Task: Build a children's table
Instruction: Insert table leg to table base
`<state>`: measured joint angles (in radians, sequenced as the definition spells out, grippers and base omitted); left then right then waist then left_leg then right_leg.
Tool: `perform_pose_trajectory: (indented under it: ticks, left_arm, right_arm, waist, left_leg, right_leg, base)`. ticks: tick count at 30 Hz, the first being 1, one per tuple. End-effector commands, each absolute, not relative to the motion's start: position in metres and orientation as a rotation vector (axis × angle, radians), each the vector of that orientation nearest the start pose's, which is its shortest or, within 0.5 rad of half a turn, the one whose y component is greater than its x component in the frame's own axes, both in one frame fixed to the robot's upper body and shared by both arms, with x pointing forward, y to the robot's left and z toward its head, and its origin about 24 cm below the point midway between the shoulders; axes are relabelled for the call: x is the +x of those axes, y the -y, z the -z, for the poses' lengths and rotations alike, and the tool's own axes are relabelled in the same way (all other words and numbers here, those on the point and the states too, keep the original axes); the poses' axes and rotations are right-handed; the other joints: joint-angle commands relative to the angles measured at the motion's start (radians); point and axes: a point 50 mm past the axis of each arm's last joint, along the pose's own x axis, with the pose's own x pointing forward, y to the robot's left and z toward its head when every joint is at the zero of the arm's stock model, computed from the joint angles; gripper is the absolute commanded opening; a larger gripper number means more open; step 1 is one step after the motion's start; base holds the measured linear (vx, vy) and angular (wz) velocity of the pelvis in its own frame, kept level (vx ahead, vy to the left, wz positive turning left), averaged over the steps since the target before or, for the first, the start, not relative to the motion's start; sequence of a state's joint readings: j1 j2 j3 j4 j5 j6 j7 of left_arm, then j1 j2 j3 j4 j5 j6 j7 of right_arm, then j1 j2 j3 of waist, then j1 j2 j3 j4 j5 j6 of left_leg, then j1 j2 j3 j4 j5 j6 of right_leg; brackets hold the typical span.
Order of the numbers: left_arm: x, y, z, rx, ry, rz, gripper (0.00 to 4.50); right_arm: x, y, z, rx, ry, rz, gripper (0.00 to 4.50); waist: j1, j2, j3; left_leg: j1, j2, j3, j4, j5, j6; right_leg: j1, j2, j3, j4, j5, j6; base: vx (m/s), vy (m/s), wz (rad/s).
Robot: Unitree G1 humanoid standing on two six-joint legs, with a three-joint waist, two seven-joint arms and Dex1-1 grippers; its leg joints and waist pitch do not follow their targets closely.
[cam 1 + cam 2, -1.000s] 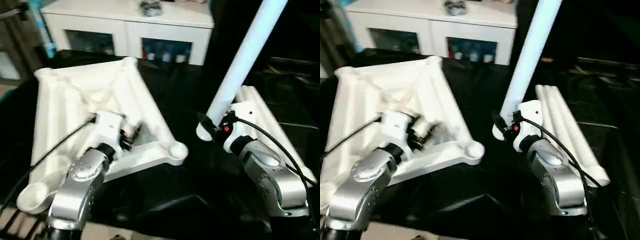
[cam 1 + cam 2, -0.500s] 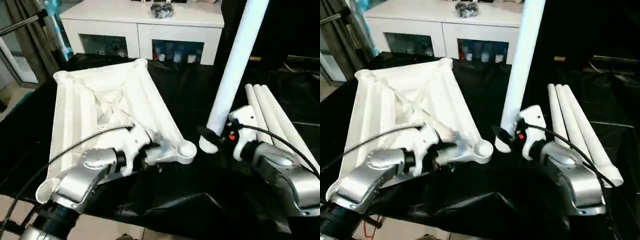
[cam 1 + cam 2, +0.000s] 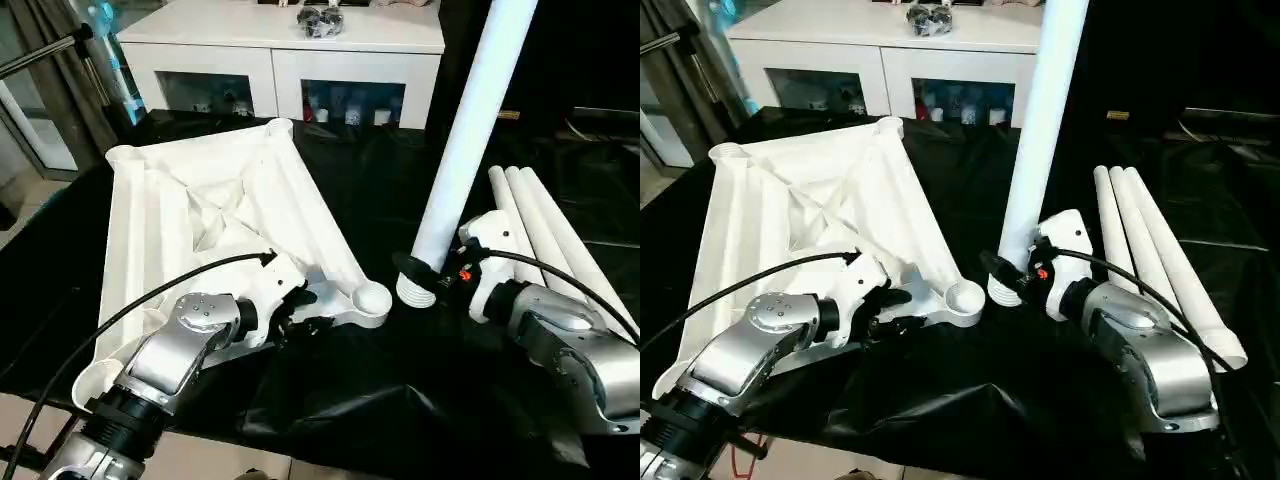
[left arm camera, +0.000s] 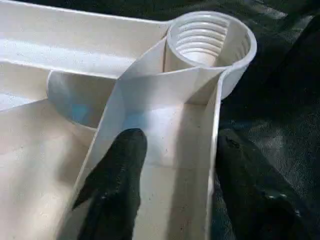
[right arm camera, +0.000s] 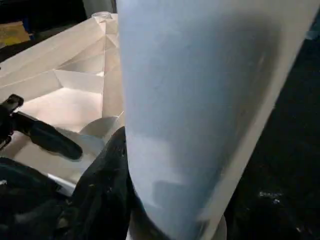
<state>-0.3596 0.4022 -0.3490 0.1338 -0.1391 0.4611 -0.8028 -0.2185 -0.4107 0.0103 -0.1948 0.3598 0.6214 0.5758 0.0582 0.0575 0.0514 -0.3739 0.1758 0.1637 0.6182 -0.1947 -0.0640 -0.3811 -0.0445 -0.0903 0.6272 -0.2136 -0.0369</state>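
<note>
The tabletop (image 3: 215,215) lies ribbed side up on the black-covered table (image 3: 360,400), set at a slant, one corner near the white cabinet (image 3: 285,60) and the near corner socket (image 3: 372,297) pointing toward the middle of the black sheet. That socket sits open, threads showing inside it (image 4: 207,37).

The left gripper (image 4: 172,195) pinches the tabletop's outer rim wall just behind that socket: one black finger (image 4: 117,190) inside the rib channel, the other outside over the black sheet.

Just beside the socket, with a narrow strip of black between them, the right gripper (image 3: 425,272) clamps a leg (image 3: 470,130) low on its shaft. The leg stands steeply, leaning away, its ribbed end (image 3: 415,292) down near the sheet.

Three more legs (image 3: 545,235) lie side by side behind the right arm, touching one another, close to the table's right edge. Bare black sheet spreads out in front of both grippers toward the near edge.
</note>
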Motion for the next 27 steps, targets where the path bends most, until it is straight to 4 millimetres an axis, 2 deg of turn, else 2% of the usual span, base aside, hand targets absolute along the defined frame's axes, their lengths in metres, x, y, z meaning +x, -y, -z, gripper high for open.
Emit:
perform_pose_trajectory:
  ticks: [1, 2, 4, 7, 17, 20, 21, 23, 24, 25, 27]
  left_arm:
    - [0.276, -0.123, -0.038, 0.265, -0.52, 1.049, 2.02]
    - [0.274, -0.123, -0.037, 0.259, -0.528, 1.056, 1.79]
    - [0.272, -0.123, -0.037, 0.247, -0.541, 1.064, 1.68]
    - [0.27, -0.124, -0.036, 0.248, -0.565, 1.062, 1.51]
    - [0.27, -0.124, -0.035, 0.243, -0.63, 1.046, 0.81]
    - [0.27, -0.12, -0.034, 0.236, -0.641, 1.054, 0.48]
    - [0.271, -0.118, -0.034, 0.231, -0.643, 1.049, 0.42]
    - [0.273, -0.114, -0.035, 0.223, -0.646, 1.04, 0.41]
    - [0.275, -0.109, -0.036, 0.214, -0.636, 1.038, 0.36]
    - [0.276, -0.108, -0.037, 0.213, -0.635, 1.038, 0.14]
    - [0.277, -0.099, -0.04, 0.201, -0.611, 1.061, 0.07]
  right_arm:
    - [0.274, 0.163, -0.105, -0.034, -0.232, -0.715, 1.9]
    - [0.275, 0.163, -0.105, -0.036, -0.233, -0.718, 1.9]
    - [0.276, 0.161, -0.106, -0.035, -0.235, -0.734, 1.9]
    - [0.277, 0.157, -0.107, -0.028, -0.234, -0.751, 1.9]
    - [0.283, 0.144, -0.105, 0.005, -0.281, -0.851, 1.9]
    - [0.288, 0.14, -0.099, 0.024, -0.299, -0.874, 1.9]
    - [0.289, 0.139, -0.098, 0.022, -0.302, -0.877, 1.9]
    - [0.291, 0.137, -0.095, 0.018, -0.305, -0.887, 1.9]
    - [0.293, 0.137, -0.091, 0.016, -0.315, -0.89, 1.9]
    - [0.293, 0.137, -0.091, 0.016, -0.316, -0.89, 1.9]
    - [0.296, 0.136, -0.085, 0.014, -0.327, -0.886, 1.9]
  waist:
    - [0.002, -0.012, -0.061]
    - [0.003, -0.015, -0.062]
    - [0.001, -0.013, -0.061]
    - [0.002, -0.017, -0.06]
    - [0.0, -0.016, -0.063]
    - [-0.001, -0.015, -0.062]
    - [-0.001, -0.019, -0.062]
    - [0.0, -0.019, -0.062]
    - [0.0, -0.023, -0.063]
    - [0.001, -0.024, -0.062]
    - [0.002, -0.024, -0.062]
  left_leg:
    - [0.003, 0.053, -0.021, -0.069, -0.115, 0.073]
    - [0.003, 0.052, -0.021, -0.069, -0.114, 0.073]
    - [0.004, 0.054, -0.022, -0.071, -0.116, 0.072]
    - [0.005, 0.052, -0.019, -0.07, -0.119, 0.073]
    - [0.003, 0.052, -0.019, -0.067, -0.092, 0.08]
    - [0.004, 0.051, -0.019, -0.068, -0.102, 0.077]
    - [0.004, 0.052, -0.018, -0.068, -0.102, 0.076]
    - [0.004, 0.053, -0.017, -0.068, -0.104, 0.075]
    - [0.005, 0.053, -0.016, -0.067, -0.102, 0.076]
    - [0.004, 0.051, -0.015, -0.067, -0.098, 0.077]
    - [0.004, 0.052, -0.014, -0.067, -0.098, 0.08]
  right_leg:
    - [0.051, -0.103, 0.068, -0.093, -0.209, -0.133]
    - [0.051, -0.103, 0.068, -0.094, -0.222, -0.128]
    - [0.048, -0.101, 0.067, -0.093, -0.233, -0.126]
    - [0.047, -0.102, 0.068, -0.096, -0.244, -0.123]
    - [0.049, -0.1, 0.067, -0.09, -0.204, -0.135]
    - [0.048, -0.101, 0.067, -0.092, -0.212, -0.141]
    - [0.049, -0.101, 0.067, -0.093, -0.211, -0.141]
    - [0.049, -0.102, 0.067, -0.092, -0.214, -0.142]
    - [0.048, -0.103, 0.067, -0.092, -0.212, -0.145]
    - [0.049, -0.103, 0.066, -0.092, -0.214, -0.146]
    - [0.048, -0.105, 0.067, -0.094, -0.222, -0.143]
  base:
    - [0.0, 0.0, 0.0]
    - [0.0, 0.0, 0.0]
    - [0.0, 0.0, 0.0]
    - [0.0, 0.0, 0.0]
    - [0.0, 0.0, 0.0]
    - [0.0, 0.0, 0.0]
    - [0.0, 0.0, 0.0]
    - [0.0, 0.0, 0.0]
    - [0.0, 0.0, 0.0]
    - [0.0, 0.0, 0.0]
    - [0.0, 0.0, 0.0]
